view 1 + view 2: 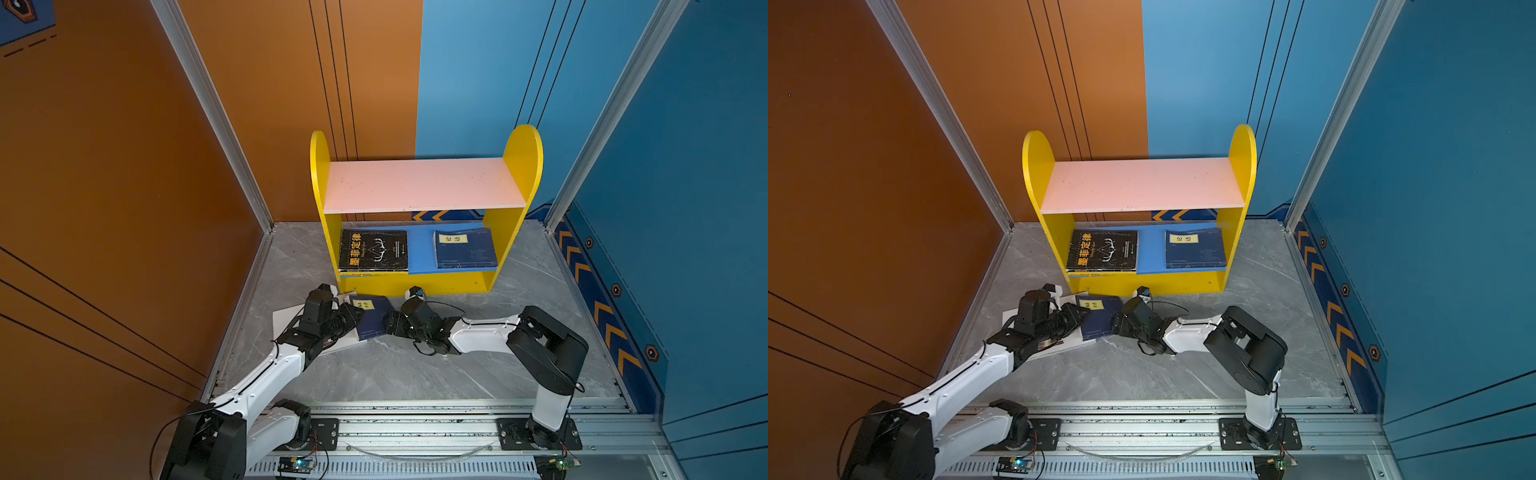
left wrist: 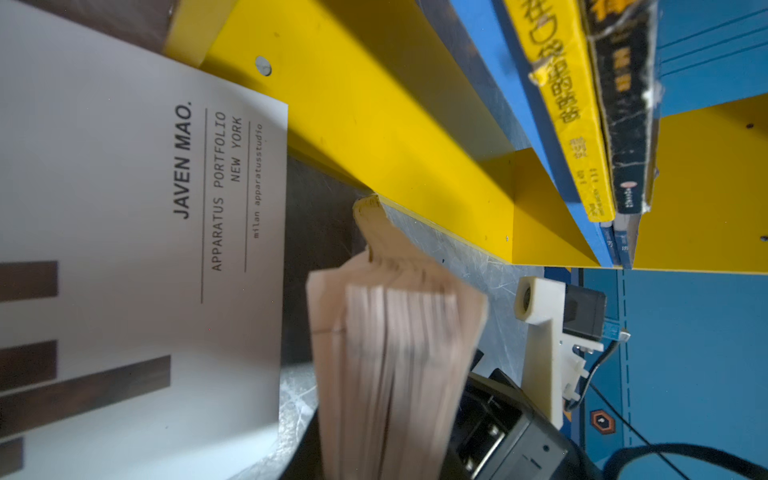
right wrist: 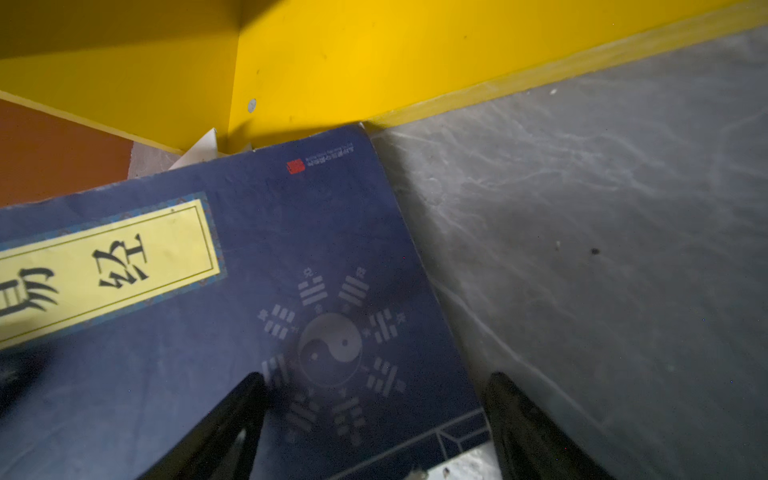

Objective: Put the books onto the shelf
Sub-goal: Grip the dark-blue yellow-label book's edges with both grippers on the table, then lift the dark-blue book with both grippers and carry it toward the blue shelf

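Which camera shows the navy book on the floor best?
The right wrist view: the navy book fills the frame, close and readable. Both top views show it small. The left wrist view shows only blurred page edges.

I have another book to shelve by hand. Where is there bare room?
The pink board is wholly bare. On the blue board a strip lies free between the black book and the shelved navy book. The floor right of the shelf is open. It is crowded at the front left, where the left gripper and right gripper meet at the loose navy book, by the white book.
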